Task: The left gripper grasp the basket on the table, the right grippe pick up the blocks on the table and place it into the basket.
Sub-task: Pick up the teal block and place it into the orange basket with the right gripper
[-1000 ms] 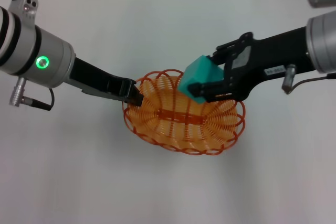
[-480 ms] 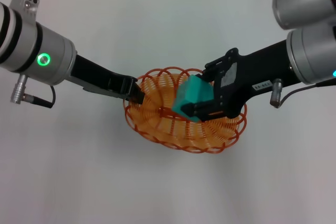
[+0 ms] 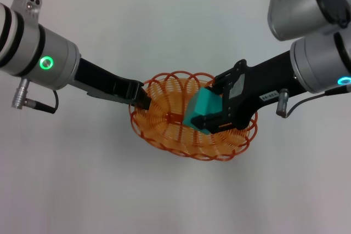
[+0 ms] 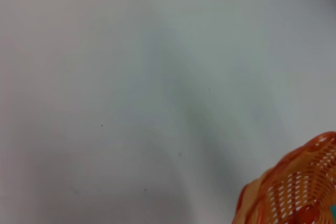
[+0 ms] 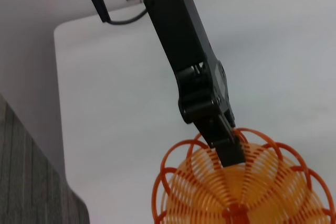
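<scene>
Two pincers are at work over one orange basket [image 3: 193, 118]. At the centre of the head view, the right pincer [image 3: 211, 114] is clamped on the teal block [image 3: 199, 109], its black fingers pressing the cube from either side, and it holds the cube tilted and low inside the basket's rim, over the middle of the wire floor. Whether the block already touches that floor cannot be told. To the left of it, the left pincer [image 3: 141, 98] is closed on the basket's scalloped rim at the basket's left edge; the right wrist view shows its black tip [image 5: 227, 148] pinching the looped wire there.

As a judgement, the step in hand is the placing of the block: the basket is held and the cube is inside the rim but not yet let go. The next move calls for the right fingers to part so the cube settles on the wire, then a straight lift clear of the loops without snagging them, while the left grip steadies the basket.

Outward, the basket rests on a plain white bench [image 3: 175, 36], bare around it. Along the top of the head view runs a pale wall with seams.
</scene>
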Robot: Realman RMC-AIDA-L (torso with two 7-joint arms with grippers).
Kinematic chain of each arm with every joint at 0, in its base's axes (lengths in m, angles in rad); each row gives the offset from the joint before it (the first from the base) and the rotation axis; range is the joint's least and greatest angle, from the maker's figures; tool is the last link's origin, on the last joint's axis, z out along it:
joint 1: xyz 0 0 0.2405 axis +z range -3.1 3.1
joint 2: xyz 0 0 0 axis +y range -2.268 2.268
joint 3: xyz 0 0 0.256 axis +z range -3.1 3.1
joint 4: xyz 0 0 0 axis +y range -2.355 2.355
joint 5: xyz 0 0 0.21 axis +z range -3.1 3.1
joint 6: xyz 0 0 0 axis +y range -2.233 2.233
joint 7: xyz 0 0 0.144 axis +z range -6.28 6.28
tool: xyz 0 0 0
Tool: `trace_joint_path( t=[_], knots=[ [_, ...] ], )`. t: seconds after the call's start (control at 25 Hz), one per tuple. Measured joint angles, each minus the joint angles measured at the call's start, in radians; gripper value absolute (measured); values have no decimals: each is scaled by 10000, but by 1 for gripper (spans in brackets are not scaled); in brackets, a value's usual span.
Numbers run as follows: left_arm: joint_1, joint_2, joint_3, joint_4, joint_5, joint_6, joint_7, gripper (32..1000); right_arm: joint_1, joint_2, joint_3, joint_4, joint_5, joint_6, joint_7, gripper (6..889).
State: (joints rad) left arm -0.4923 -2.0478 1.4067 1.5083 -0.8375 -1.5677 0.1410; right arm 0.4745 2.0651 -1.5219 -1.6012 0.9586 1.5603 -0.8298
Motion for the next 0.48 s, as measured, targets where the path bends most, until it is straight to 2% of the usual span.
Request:
trace_joint_path(
  t=[0.2, 0.48],
  knots=[
    [-1, 0, 0, -4, 0, 2, 10, 76, 24, -1, -196, 1, -115, -28, 57, 531],
    [-1, 0, 0, -5, 0, 15, 16, 77, 41, -4, -212, -2, -121, -46, 61, 531]
  ],
)
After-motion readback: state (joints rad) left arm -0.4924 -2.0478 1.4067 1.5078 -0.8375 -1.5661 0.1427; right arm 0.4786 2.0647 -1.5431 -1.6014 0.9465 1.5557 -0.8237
